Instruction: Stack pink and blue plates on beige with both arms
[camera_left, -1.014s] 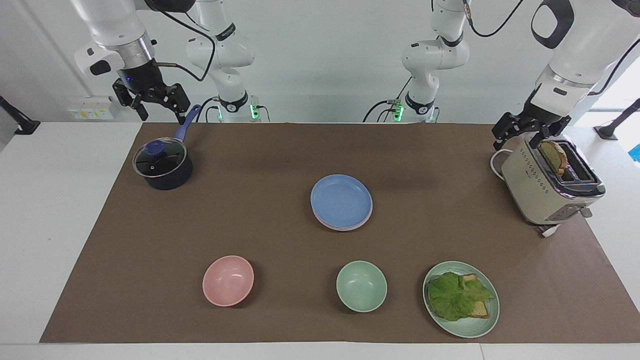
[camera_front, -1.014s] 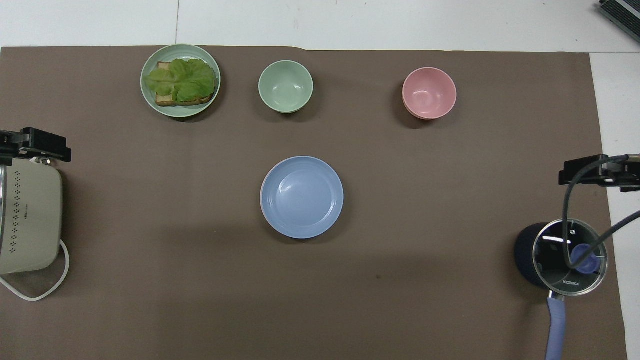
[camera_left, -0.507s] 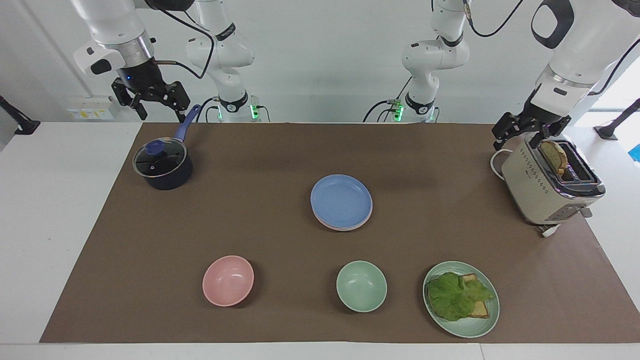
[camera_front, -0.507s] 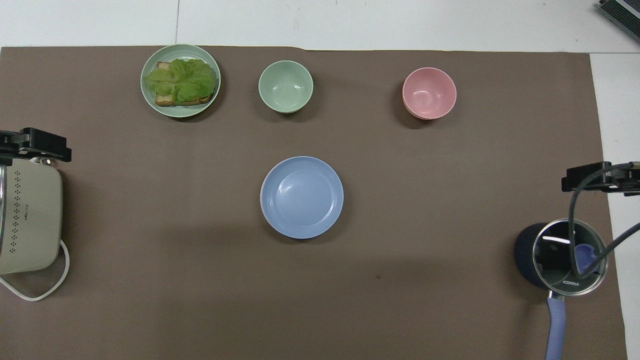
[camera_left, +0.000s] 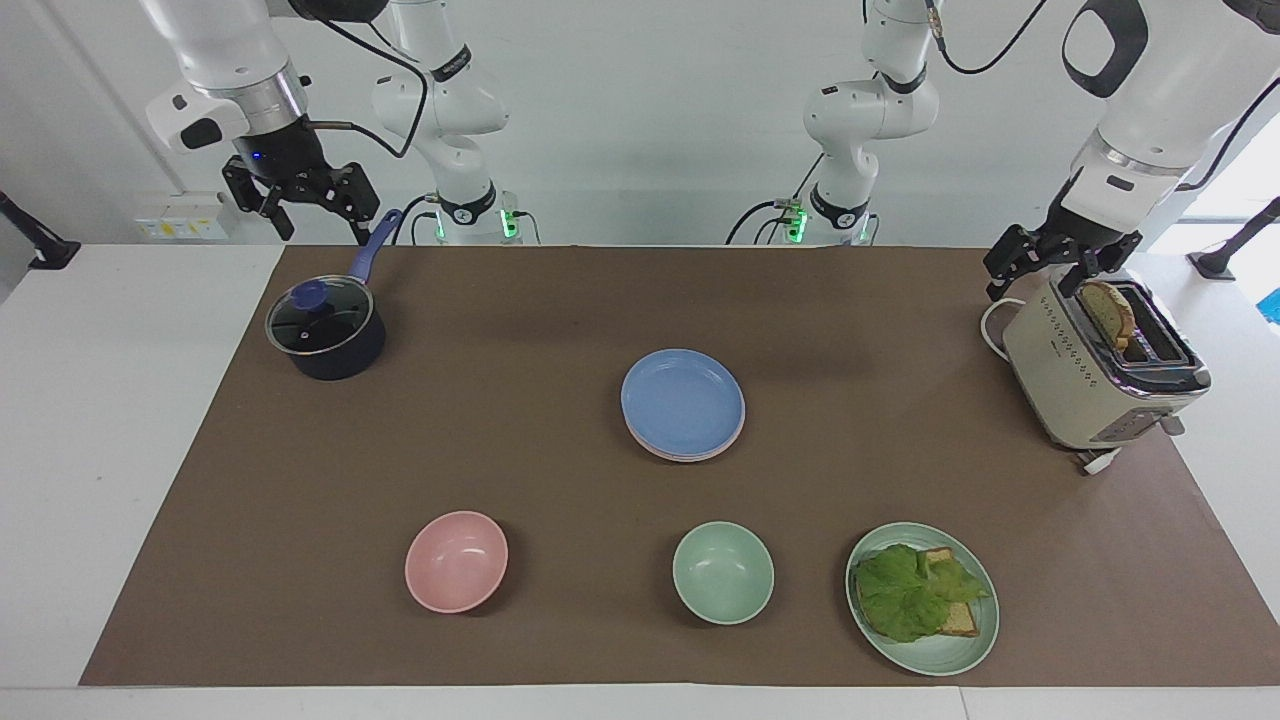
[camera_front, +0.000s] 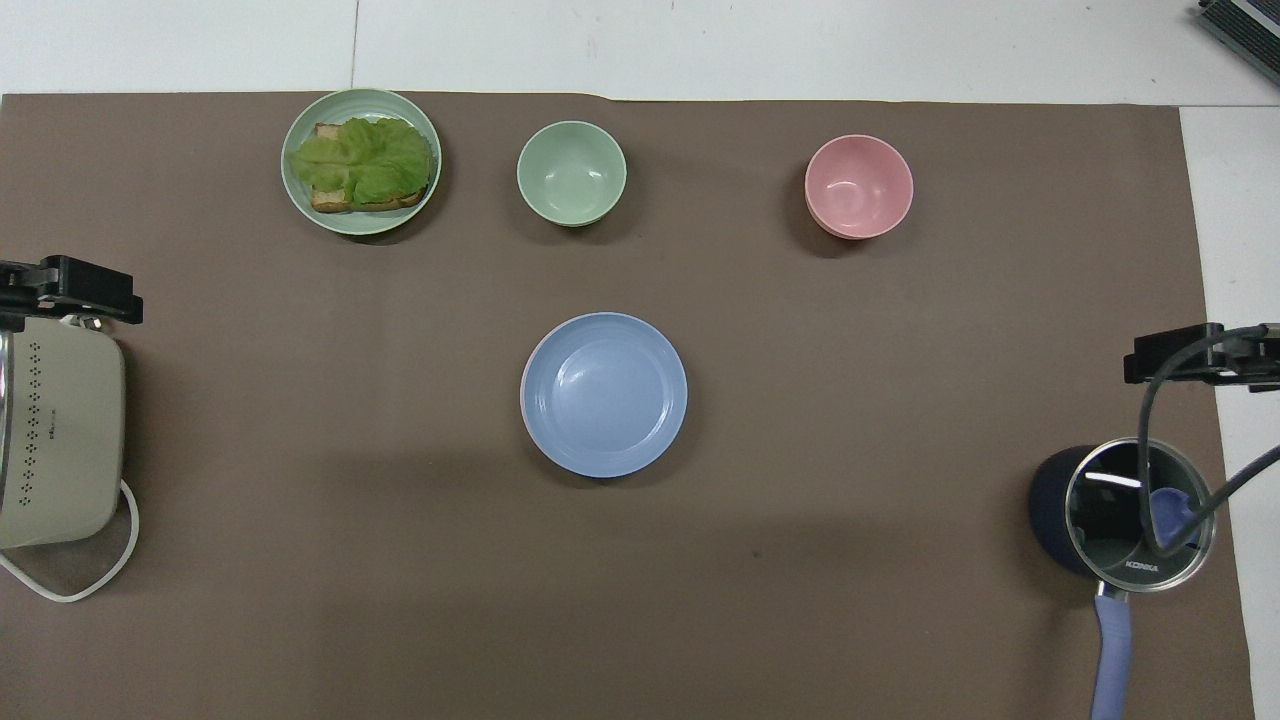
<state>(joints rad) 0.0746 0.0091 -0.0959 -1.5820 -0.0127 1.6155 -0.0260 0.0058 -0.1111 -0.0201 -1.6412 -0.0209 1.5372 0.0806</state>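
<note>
Keeping released right claw (camera_left: 305, 205) above lidded dark saucepan (camera_left: 326, 335), released left claw (camera_left: 1050, 265) waiting over beige toaster (camera_left: 1090, 370); flat round blue plastic plate (camera_left: 683, 400) topping pale pink plate (camera_left: 690, 458), stacking seemingly finishing.

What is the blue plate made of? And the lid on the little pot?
The blue plate looks like matte plastic: even colour, only soft glare. The pot lid looks like clear glass with a shiny metal rim and a blue knob, probably plastic; you can see through it into the dark pot.

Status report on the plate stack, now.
Left gripper open over toaster; right gripper open above pot. Blue plate tops stack, pink rim beneath; beige hidden. Nothing obstructing.
</note>
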